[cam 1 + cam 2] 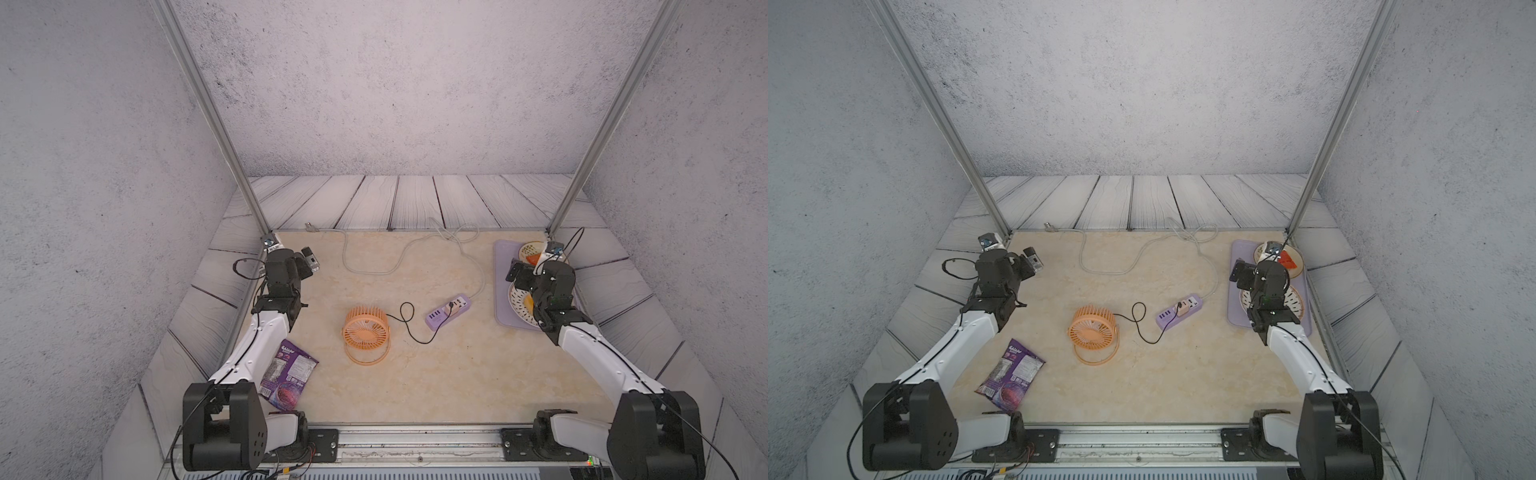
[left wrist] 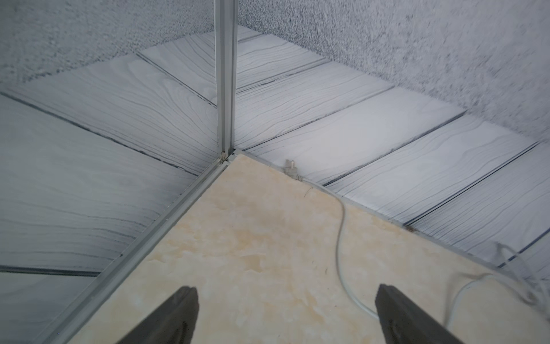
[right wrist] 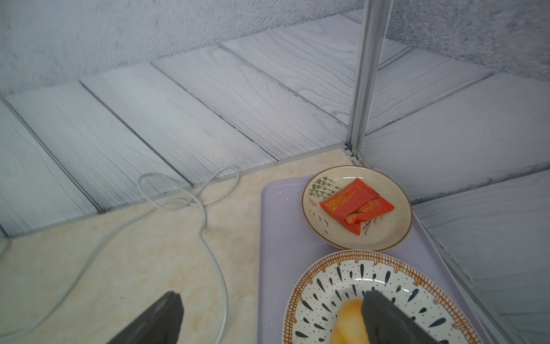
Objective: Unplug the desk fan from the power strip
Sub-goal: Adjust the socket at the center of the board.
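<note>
So the unplugging hasn't started as far as I can see: the desk fan (image 1: 366, 332) sits roughly mid-table on its ring stand. Its thin black cable (image 1: 409, 328) curls off in a loop to the pale pink plug adapter (image 1: 454, 308), which is seated in the power strip (image 1: 439, 318). The strip lies at an angle on the beige tabletop (image 1: 415, 395), just to the right of the fan and between it and the lavender tray (image 1: 503, 291). Its long grey cord (image 1: 415, 249) wanders off toward the back edge. Both arms are parked well apart from all of that. The left gripper (image 2: 285, 290) has its jaws spread wide with nothing in them and faces the far left corner over bare table. The right gripper (image 3: 272, 295) is just as wide and empty, straddling the tray's edge with one finger over the patterned plate (image 3: 387, 268) and the yellowish bun-looking thing on it (can't tell if it's touching, looks like it's just above). My read is this is the approach step, before any contact. The right arm looks like the natural one to go for the adapter since it's nearer. It would need to swing inward off the tray, come down over the strip and pinch the little pink block on its sides, not the cable. That strip is light and will probably lift with the plug, so I'd guess the left arm has to come over and pin the USB end down while the other pulls straight up. There's also a purple snack packet (image 1: 286, 370) by the left arm, not in the way.
</note>
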Action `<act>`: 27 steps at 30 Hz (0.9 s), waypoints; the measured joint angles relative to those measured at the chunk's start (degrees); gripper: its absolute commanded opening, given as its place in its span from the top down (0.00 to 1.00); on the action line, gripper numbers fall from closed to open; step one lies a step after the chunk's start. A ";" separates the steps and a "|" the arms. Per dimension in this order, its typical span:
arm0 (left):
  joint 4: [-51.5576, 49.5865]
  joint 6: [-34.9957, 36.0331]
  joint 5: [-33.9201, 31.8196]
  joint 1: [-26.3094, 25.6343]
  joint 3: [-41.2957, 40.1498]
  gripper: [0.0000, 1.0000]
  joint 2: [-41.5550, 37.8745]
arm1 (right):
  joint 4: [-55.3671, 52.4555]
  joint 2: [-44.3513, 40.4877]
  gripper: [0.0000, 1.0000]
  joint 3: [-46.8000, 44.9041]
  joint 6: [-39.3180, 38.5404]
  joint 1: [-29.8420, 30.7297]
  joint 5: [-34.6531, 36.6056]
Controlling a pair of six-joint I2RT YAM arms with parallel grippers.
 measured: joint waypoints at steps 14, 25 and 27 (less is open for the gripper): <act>-19.28 -6.86 15.28 -9.35 1.79 0.19 -9.01 | -20.52 -1.77 0.12 3.78 11.56 -0.02 -24.48; -22.77 -3.85 14.69 -30.29 2.43 0.21 -4.37 | -28.26 -8.63 0.14 -0.33 12.13 0.17 -31.28; -22.86 -2.62 14.43 -32.72 3.91 0.19 -1.66 | -28.65 -9.14 0.14 -1.64 12.15 0.20 -31.67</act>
